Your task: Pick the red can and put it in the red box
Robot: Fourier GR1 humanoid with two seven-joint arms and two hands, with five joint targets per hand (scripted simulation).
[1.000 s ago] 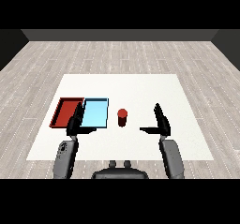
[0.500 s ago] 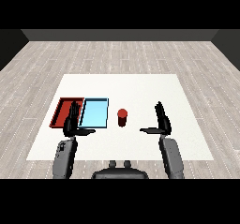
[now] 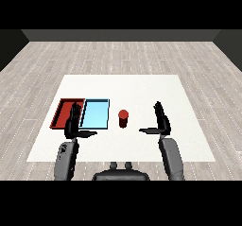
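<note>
**One can, two trays, two open hands**

One white table (image 3: 142, 85) fills the middle of the scene, standing on a pale plank floor (image 3: 118, 55).

Two trays lie side by side on the left part of the table, touching or nearly so along their long edges. The red tray (image 3: 63, 110) is the one farther left; the light blue tray (image 3: 97, 114) lies just to its right. Nothing can be seen inside either of them.

Two grey forearms come in from the near side. The left hand (image 3: 72, 125) hovers over the near edge where the two trays meet, fingers straight and pointing away, thumb stuck out to the right, holding nothing. The right hand (image 3: 162, 120) is to the right of the can, well apart from it, its fingers also straight and raised, thumb reaching left toward the can, holding nothing.

One red can (image 3: 124, 118) stands upright on the bare table, just to the right of the light blue tray and between the two hands. No hand touches it, and it is outside both trays.
</note>
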